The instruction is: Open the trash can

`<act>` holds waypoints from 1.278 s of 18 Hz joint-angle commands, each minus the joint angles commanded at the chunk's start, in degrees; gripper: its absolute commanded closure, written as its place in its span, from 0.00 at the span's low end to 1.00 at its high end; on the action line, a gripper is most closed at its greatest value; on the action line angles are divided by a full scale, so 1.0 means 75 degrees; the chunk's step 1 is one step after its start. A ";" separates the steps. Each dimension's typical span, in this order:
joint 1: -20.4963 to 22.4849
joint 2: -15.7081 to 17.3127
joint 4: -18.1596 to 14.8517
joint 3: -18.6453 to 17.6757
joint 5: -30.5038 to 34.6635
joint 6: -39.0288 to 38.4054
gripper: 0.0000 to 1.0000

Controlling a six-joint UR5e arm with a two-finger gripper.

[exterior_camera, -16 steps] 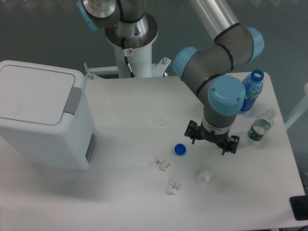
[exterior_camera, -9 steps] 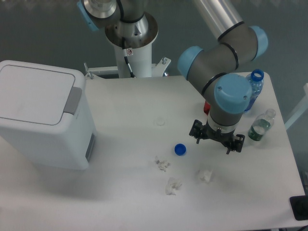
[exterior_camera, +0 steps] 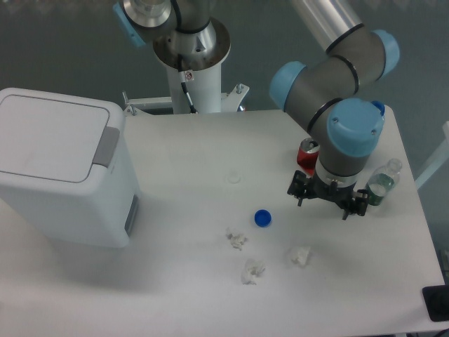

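No writing can be read on any object. The pincer points down over the right part of the desk; its fingers seem apart and hold nothing, though the view is poor. A red can stands just behind it. The trash can sits at the desk's left edge, lid closed, well apart from the pincer
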 joint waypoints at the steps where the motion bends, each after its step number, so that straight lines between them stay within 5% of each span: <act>1: 0.0000 0.0000 0.0000 0.0012 0.0000 0.0000 0.00; 23: -0.0432 -0.0153 0.0094 -0.0152 -0.0117 -0.0105 0.00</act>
